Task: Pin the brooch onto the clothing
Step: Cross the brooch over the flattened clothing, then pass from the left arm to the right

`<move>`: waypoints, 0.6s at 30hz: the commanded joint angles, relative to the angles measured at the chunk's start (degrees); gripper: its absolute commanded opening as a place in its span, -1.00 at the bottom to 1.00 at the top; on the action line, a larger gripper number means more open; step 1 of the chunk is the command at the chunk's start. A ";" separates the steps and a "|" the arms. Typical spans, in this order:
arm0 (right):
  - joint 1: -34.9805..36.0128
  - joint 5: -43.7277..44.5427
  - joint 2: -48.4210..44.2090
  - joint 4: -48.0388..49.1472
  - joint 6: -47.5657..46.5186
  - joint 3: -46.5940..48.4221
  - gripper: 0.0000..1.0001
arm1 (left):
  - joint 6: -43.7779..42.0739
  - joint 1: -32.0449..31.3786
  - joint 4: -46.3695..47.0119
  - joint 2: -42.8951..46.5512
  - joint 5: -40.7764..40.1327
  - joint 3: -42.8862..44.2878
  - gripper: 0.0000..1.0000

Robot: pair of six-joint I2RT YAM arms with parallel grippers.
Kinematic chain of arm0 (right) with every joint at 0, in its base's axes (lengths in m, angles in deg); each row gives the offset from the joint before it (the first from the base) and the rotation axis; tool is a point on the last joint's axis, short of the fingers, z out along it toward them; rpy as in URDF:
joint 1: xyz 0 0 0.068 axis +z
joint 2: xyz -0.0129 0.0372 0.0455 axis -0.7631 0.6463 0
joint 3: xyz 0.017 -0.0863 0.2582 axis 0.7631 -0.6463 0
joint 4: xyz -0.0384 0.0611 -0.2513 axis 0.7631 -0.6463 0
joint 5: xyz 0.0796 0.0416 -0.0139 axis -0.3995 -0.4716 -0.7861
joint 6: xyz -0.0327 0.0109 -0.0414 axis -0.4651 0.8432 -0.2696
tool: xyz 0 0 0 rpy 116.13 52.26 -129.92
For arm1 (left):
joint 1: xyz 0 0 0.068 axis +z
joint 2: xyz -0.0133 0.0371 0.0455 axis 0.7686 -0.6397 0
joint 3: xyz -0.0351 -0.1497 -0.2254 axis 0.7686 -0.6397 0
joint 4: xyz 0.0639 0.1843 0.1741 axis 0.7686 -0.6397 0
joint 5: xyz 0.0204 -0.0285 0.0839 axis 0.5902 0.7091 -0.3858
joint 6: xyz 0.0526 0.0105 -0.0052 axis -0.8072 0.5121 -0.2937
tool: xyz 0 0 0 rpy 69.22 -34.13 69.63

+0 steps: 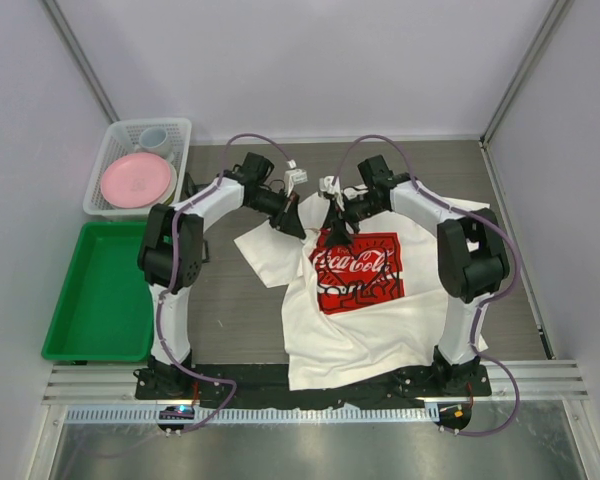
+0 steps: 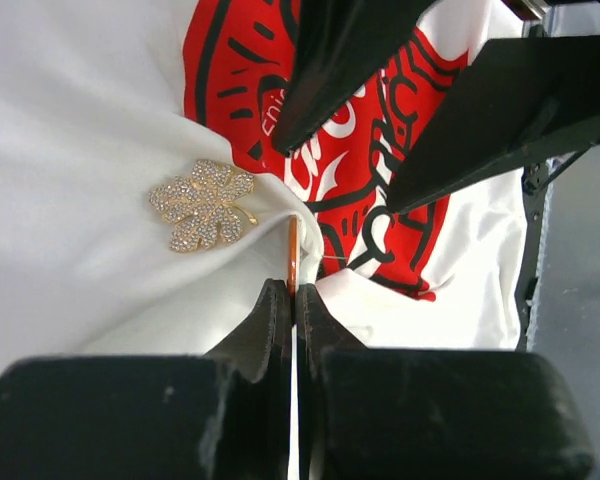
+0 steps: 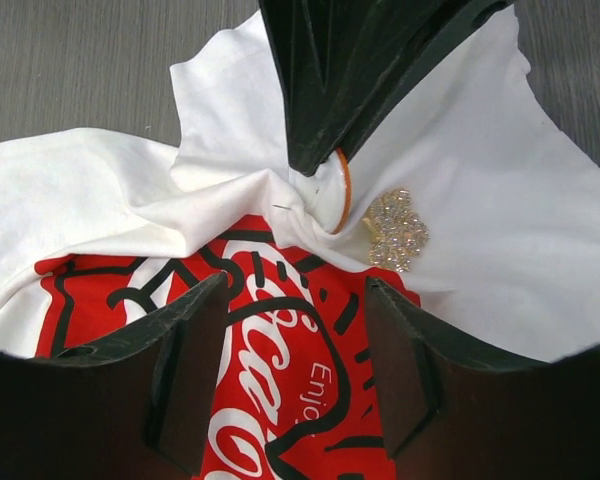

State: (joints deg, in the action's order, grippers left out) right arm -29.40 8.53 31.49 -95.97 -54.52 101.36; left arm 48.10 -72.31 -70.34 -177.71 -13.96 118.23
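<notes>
Across the table (image 1: 242, 312), the T-shirt (image 1: 380, 335) runs near-to-far, hem nearest.

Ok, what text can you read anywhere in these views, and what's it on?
"Coca-Cola": white script on the red print of the T-shirt.
"Enjo", cut off there: small white letters on the same print, seen in the right wrist view.
No other text is in view.
</notes>
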 commanded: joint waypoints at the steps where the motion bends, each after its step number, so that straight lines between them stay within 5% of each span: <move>1: 0.05 -2.83 1.77 1.41 2.00 3.90 0.23 | -14.36 -0.68 -13.66 -1.15 4.05 4.74 -1.00; 5: 0.32 -3.80 3.44 1.32 2.97 5.93 0.16 | -19.38 -1.73 -16.75 -0.62 3.70 5.10 -1.00; 9: 0.84 -5.64 4.50 0.53 3.68 6.99 -0.15 | -19.92 -1.91 -17.19 -0.71 3.26 5.45 -1.00; 18: 1.55 -8.10 4.76 -6.40 -1.77 6.46 -0.20 | -18.42 -2.17 -15.00 -0.97 2.47 5.45 -0.99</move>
State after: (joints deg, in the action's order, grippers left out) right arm -28.26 3.59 36.27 -98.03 -52.51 106.22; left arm 30.53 -74.28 -85.49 -179.05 -13.13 121.79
